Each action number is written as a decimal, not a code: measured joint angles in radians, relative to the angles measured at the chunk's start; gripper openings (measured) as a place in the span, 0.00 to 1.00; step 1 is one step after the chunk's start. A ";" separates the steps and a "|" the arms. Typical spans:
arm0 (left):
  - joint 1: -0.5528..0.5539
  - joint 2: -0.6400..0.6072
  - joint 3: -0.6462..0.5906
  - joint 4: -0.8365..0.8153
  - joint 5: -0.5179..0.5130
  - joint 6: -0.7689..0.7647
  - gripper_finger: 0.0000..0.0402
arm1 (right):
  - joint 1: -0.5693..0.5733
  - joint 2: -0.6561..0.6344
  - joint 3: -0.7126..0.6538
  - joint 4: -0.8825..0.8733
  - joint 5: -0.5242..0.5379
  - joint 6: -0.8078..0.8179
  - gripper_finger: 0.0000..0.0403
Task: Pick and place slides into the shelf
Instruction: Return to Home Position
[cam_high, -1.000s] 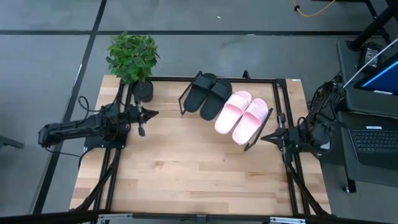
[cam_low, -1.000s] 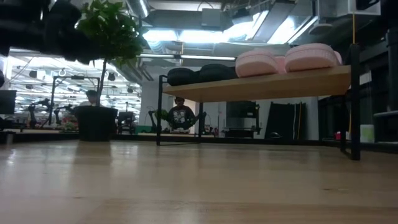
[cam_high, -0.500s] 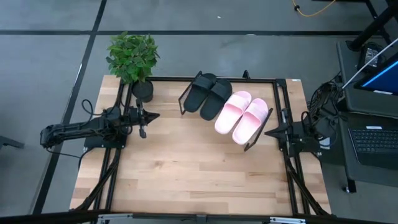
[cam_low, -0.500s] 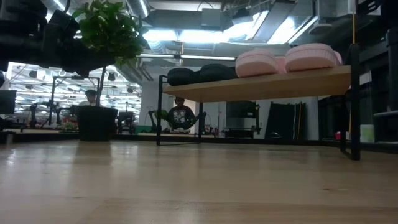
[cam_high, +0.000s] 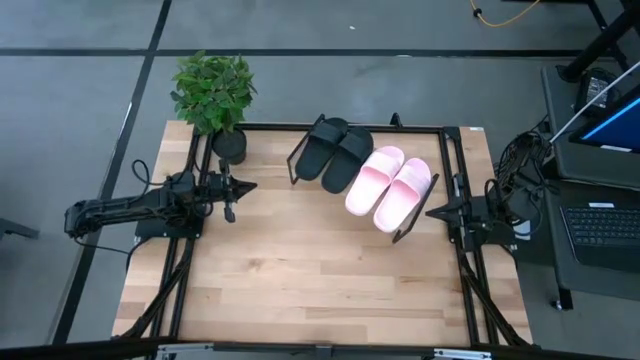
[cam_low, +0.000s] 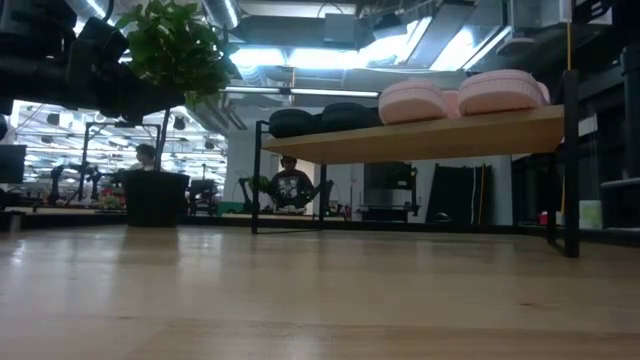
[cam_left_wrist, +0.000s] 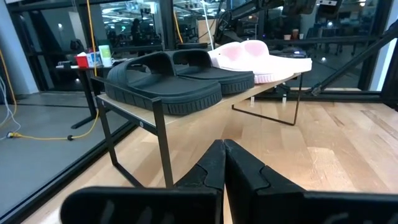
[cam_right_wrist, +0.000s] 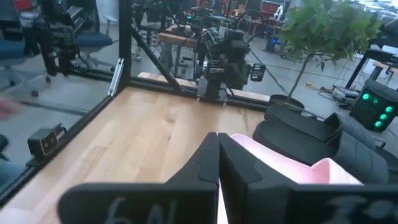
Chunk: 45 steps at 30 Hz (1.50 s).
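Slides (cam_high: 372, 178): four on shelf (cam_low: 420, 135) | low view hides soles | left fingers (cam_left_wrist: 208, 171) closed, empty | right fingers (cam_right_wrist: 205, 165) closed

Lined up four abreast on the slanted light-wood shelf (cam_low: 430, 138) on thin black legs, toward 12 o'clock on the bench (cam_high: 300, 270). Two black slides (cam_high: 335, 153) at its 10 o'clock end, two pale pink slides (cam_high: 390, 187) at its 4 o'clock end. All lying soles down, wide straps up.
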<state>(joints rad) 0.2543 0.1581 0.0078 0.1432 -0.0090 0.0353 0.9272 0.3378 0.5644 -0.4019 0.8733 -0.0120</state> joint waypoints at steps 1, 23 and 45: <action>0.000 0.000 0.000 0.000 0.000 0.000 0.00 | 0.000 0.000 0.000 0.000 0.000 -0.014 0.01; 0.000 0.000 0.000 0.000 0.000 0.001 0.00 | 0.000 0.000 0.000 0.016 -0.002 0.059 0.05; 0.000 0.000 0.000 0.000 0.000 0.001 0.00 | -0.599 -0.300 -0.426 0.424 -0.752 -0.003 0.05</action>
<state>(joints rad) 0.2543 0.1585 0.0078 0.1436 -0.0093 0.0364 0.3277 0.0381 0.1381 0.0225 0.1208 -0.0151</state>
